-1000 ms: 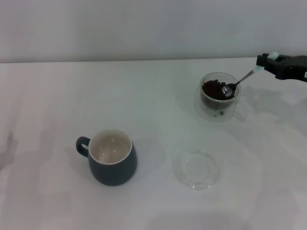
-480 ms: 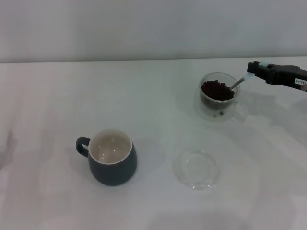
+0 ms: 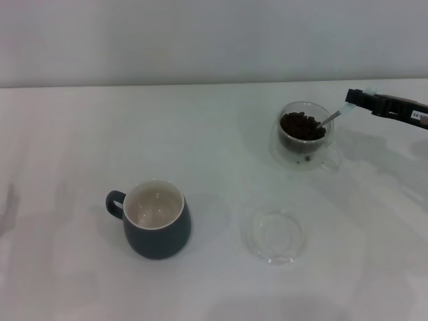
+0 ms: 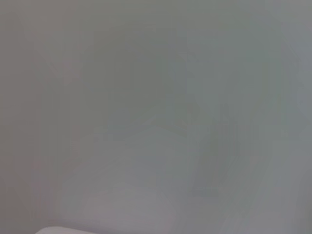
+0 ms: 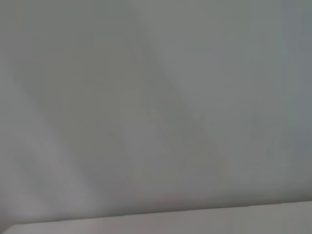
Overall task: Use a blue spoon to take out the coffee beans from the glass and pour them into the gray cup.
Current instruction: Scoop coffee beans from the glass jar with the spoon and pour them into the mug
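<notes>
Head view shows, nearest the robot, a flat clear saucer [image 3: 274, 235] on the white table [image 3: 80, 134], with the gray cup [image 3: 155, 219] to its left, upright, its cream inside bare and its handle pointing left. Farther back on the right stands the glass [image 3: 304, 136], holding the coffee beans [image 3: 302, 126]. The blue spoon [image 3: 330, 118] slants down over the rim, its bowl buried among the beans. The right gripper [image 3: 356, 99] is clamped on the spoon's pale handle just beside the glass. Both wrist views show only blank grey; the left gripper appears nowhere.
</notes>
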Tool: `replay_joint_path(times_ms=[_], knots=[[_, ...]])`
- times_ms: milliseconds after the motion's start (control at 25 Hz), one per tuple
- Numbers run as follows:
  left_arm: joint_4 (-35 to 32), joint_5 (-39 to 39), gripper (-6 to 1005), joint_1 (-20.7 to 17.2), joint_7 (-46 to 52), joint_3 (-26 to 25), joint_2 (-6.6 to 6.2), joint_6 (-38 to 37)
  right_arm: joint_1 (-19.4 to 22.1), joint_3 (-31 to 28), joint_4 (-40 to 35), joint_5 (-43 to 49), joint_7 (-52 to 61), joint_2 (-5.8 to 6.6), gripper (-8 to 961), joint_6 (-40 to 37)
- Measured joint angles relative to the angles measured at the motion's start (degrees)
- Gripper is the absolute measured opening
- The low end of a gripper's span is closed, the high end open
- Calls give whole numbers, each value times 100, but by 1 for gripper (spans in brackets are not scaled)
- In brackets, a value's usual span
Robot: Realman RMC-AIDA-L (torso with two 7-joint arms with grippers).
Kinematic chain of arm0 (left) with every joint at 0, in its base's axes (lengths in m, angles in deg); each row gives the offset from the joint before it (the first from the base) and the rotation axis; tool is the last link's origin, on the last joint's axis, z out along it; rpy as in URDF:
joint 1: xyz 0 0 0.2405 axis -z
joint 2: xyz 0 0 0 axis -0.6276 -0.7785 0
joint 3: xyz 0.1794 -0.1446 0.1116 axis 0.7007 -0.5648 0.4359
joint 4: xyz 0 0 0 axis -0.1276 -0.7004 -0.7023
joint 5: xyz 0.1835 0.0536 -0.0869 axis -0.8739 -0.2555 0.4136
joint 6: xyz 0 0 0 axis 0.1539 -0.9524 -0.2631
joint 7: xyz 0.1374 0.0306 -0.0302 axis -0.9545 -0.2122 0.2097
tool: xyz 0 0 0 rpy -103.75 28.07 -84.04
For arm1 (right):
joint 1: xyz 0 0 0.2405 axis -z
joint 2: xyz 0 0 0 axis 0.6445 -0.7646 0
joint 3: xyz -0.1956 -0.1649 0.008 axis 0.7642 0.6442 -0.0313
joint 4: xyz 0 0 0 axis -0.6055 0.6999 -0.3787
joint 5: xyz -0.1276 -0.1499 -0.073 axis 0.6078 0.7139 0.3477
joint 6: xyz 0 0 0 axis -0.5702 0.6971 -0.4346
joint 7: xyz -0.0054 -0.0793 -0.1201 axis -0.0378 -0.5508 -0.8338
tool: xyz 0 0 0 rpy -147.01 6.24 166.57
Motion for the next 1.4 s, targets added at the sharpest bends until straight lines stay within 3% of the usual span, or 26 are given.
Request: replay_joint_path(times_ms=[1400], knots=[[-20,0,785,-36,0,8,18,-127,4,-741,706,-306,1026,-60,163,-56]])
